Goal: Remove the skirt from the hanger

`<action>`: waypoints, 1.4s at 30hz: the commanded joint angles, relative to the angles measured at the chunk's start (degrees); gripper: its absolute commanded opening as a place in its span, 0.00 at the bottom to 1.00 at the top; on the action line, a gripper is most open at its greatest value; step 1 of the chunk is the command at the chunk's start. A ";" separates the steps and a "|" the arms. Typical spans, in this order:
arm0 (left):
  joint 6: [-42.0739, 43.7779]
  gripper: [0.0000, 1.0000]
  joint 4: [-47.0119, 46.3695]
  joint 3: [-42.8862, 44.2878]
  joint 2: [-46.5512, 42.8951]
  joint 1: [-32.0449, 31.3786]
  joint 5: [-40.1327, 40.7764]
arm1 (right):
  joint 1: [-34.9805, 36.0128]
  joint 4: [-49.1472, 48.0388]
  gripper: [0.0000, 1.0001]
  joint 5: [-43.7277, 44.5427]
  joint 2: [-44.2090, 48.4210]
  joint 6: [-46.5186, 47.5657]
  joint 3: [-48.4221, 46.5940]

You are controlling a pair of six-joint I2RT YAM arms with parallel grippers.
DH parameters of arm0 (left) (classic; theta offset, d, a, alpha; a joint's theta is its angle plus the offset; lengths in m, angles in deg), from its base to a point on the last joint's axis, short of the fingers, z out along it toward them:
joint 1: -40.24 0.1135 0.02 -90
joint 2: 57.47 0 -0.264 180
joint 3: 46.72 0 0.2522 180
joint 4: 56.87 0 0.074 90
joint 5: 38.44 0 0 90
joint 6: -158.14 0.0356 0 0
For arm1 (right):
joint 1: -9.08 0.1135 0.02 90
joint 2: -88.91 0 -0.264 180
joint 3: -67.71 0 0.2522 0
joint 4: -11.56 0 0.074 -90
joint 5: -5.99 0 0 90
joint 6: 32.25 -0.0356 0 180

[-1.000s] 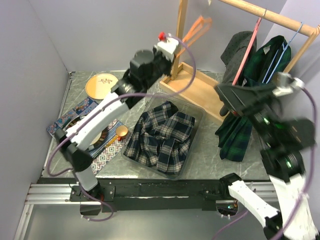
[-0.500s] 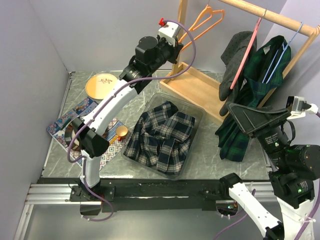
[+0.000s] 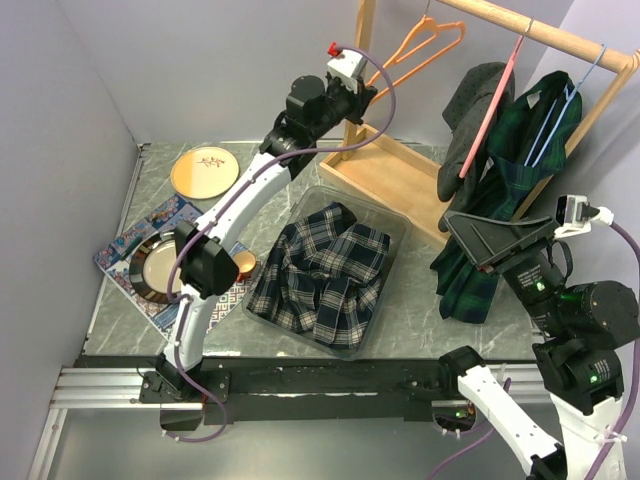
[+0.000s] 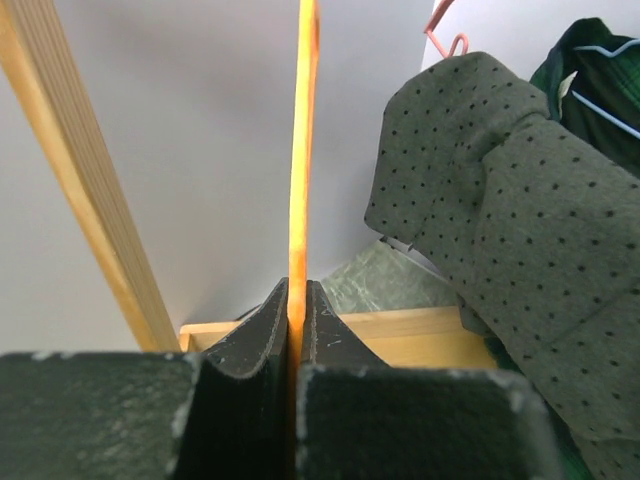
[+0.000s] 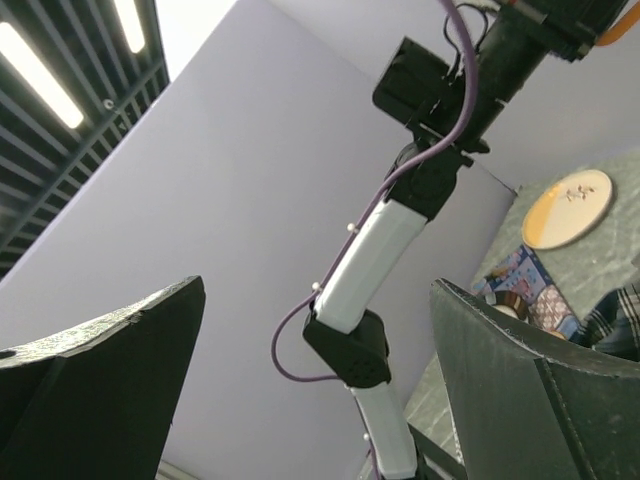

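Note:
The blue-and-white plaid skirt (image 3: 320, 270) lies crumpled in a clear bin (image 3: 395, 215) at the table's middle, free of any hanger. My left gripper (image 3: 368, 88) is raised high by the rack's post and is shut on a bare orange hanger (image 3: 420, 50), whose hook is up near the wooden rail (image 3: 530, 25). In the left wrist view the jaws (image 4: 296, 290) pinch the orange hanger's bar (image 4: 303, 150) edge-on. My right gripper (image 3: 470, 235) is open and empty, held high at the right; its fingers frame the wall and left arm (image 5: 318, 290).
The wooden rack's base (image 3: 400, 175) stands behind the bin. A grey dotted garment (image 3: 470, 120) on a pink hanger (image 3: 495, 95) and a dark green plaid garment (image 3: 520, 140) hang from the rail. An orange plate (image 3: 204, 171), patterned mats and a bowl (image 3: 155, 265) lie left.
My left gripper has moved the orange hanger to the right, toward the rail. My right arm has drawn back to the right and settled lower.

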 commanded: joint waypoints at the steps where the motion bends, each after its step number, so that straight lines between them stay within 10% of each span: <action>1: -2.23 0.01 -7.56 -0.35 0.08 1.13 -2.25 | 0.27 2.60 1.00 -0.26 -1.53 1.84 -2.05; 6: -3.55 0.01 -7.92 -0.81 -0.18 1.75 -3.57 | 0.18 3.13 1.00 -0.17 -2.32 1.41 -1.27; 9: -4.69 0.23 -8.97 -2.55 -1.14 1.75 -3.22 | 0.18 3.04 1.00 0.26 -2.85 0.62 -1.09; 14: -4.87 0.18 -8.37 -1.61 0.07 1.75 -3.30 | 0.19 3.57 1.00 -0.08 -4.08 -0.09 -2.49; 17: -5.92 0.48 -8.97 -1.59 -0.26 1.75 -4.27 | 0.18 3.74 1.00 0.09 -4.34 0.17 -3.11; 28: -4.17 0.97 -12.49 -35.85 -27.58 1.49 -4.54 | 0.18 15.60 0.96 13.53 -18.82 14.05 -19.36; 42: 0.67 0.97 -0.71 -63.79 -58.70 1.31 3.53 | -2.00 24.39 0.88 46.85 -41.58 33.04 -40.80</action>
